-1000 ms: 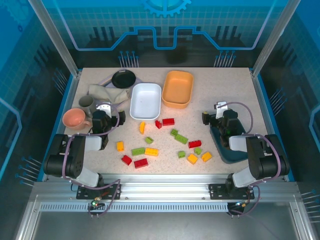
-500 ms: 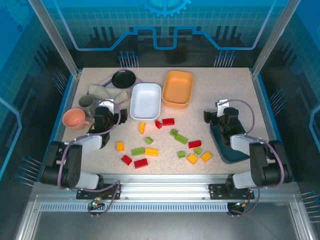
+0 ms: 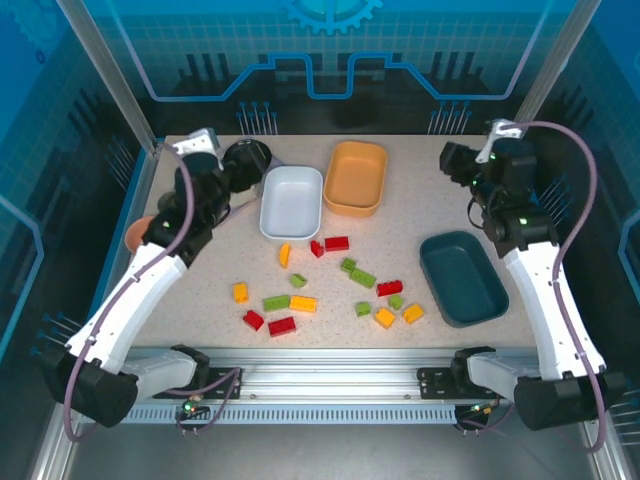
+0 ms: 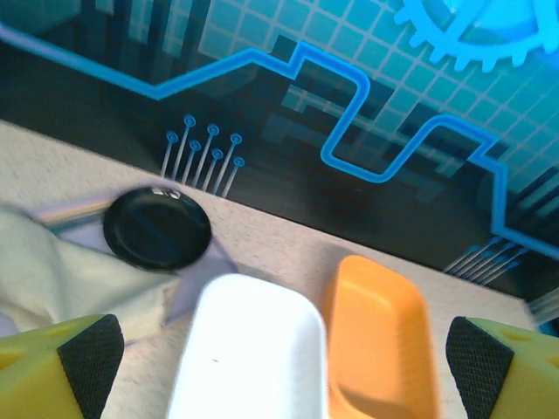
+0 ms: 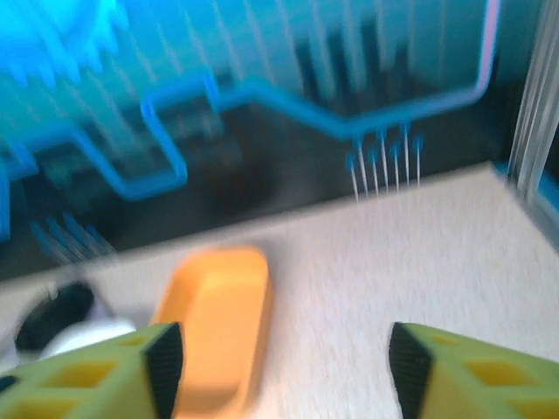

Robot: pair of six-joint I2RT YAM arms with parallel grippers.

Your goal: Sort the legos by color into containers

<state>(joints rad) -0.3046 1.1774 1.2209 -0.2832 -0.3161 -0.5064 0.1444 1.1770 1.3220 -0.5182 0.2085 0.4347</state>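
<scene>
While looking down from the overhead camera, finding every brick loose on the desk [image 3: 420, 200] between the two arms, none in a tub. Counting five red bricks [image 3: 337, 243], five yellow bricks [image 3: 303, 303] and five or six green bricks [image 3: 276, 301], with one touching green pair being hard to split. Counting three tubs, all empty: white tub [image 3: 291, 202] and orange tub [image 3: 356, 178] standing just beside each other at the far middle, teal tub [image 3: 463, 277] sitting well apart at the near right. Probably being kept one per colour, within reach of either arm. Also counting one black dish [image 3: 250, 157] at the far left and one pink mug [image 3: 135, 232], half hidden under the left arm. Seeing left hand [image 3: 228, 182] hanging near the dish and right hand [image 3: 452, 162] hanging over the far right corner, both well apart from the bricks. Judging the sorting as not yet begun.

Turning to the left wrist camera: finding the left hand released, pads [image 4: 92, 367] spread to the bottom corners, grasping nothing. Facing the white and orange tubs, with the dish resting on a cloth [image 4: 44, 262].

Turning to the right wrist camera, though blurred: finding the right hand's fingers standing apart, nothing between them. Facing the orange tub across bare desk.
</scene>
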